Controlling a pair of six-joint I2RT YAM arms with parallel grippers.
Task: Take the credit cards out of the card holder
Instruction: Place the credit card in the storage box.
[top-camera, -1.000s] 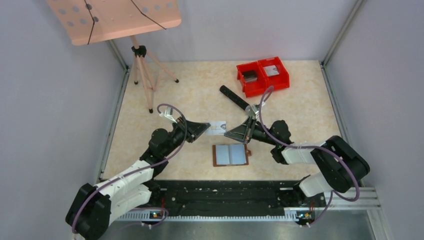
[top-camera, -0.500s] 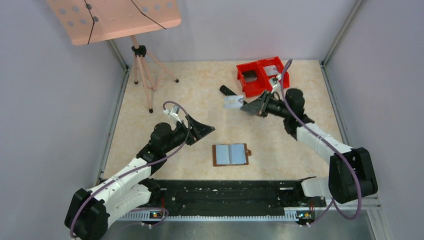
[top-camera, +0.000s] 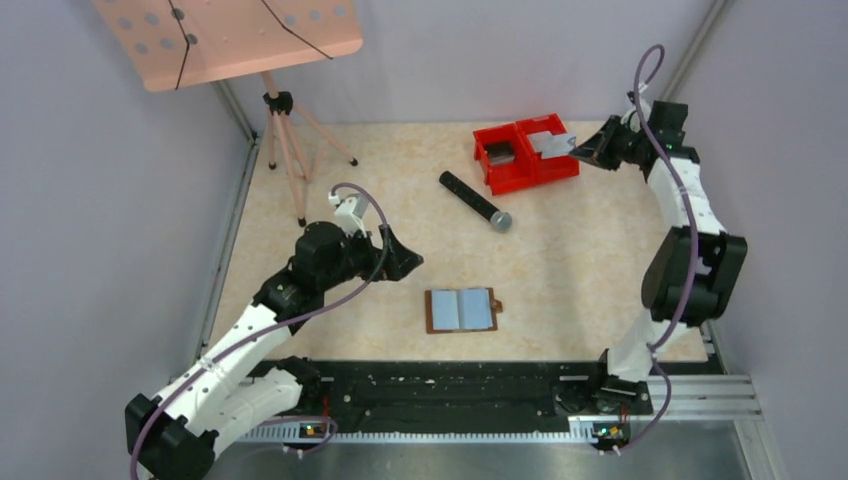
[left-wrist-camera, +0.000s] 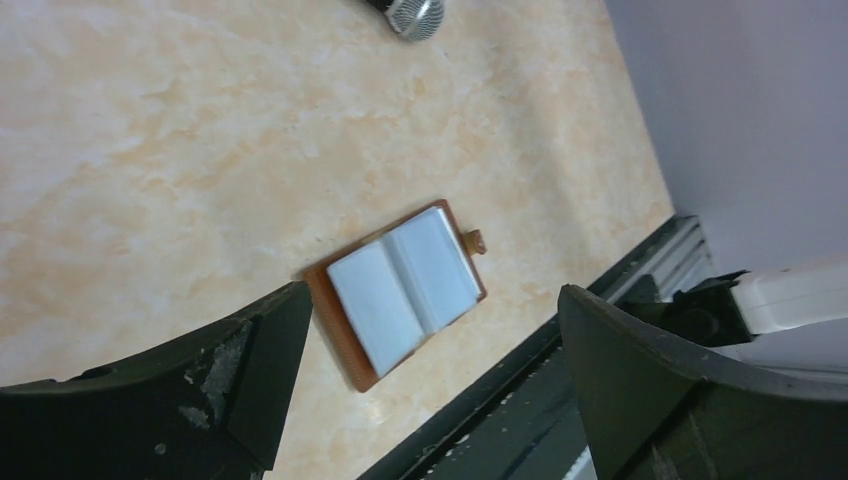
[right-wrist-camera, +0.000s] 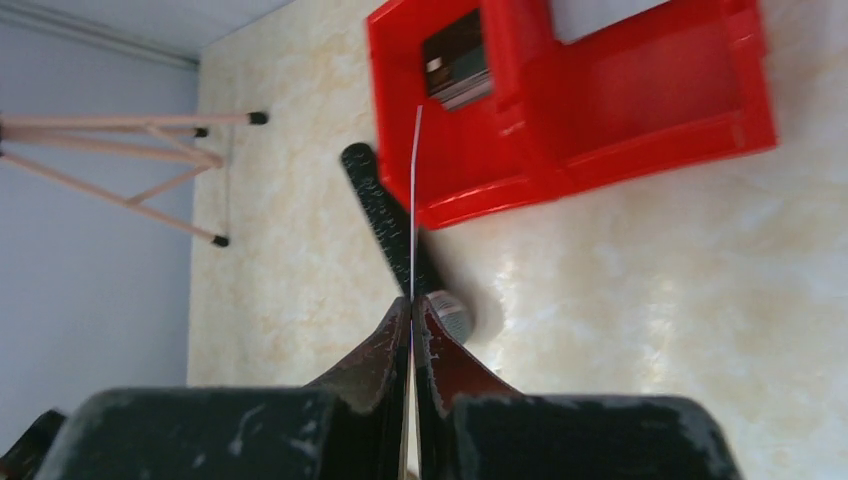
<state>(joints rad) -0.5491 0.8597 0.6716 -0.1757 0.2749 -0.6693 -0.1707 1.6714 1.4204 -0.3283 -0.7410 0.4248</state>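
Note:
The card holder (top-camera: 461, 310) (left-wrist-camera: 405, 290) lies open on the table, brown with grey-blue pockets and a small tab on its right edge. My left gripper (top-camera: 402, 262) (left-wrist-camera: 432, 300) hovers open to its upper left, with nothing between the fingers. Far back on the right, my right gripper (top-camera: 583, 152) (right-wrist-camera: 412, 302) is shut on a credit card (top-camera: 553, 143) over the red bins (top-camera: 565, 168). In the right wrist view that credit card (right-wrist-camera: 414, 200) shows edge-on as a thin line. More cards (top-camera: 500, 152) (right-wrist-camera: 455, 62) lie in the left bin.
A black microphone (top-camera: 475, 200) (right-wrist-camera: 382, 212) lies between the bins (right-wrist-camera: 640, 110) and the card holder; its grille (left-wrist-camera: 415, 14) shows in the left wrist view. A pink music stand on a tripod (top-camera: 287, 150) stands at the back left. Grey walls close in the table.
The left gripper opened, letting go of the card, and stayed about where it was. The right gripper, shut on the card, swung from the table's middle to above the red bins.

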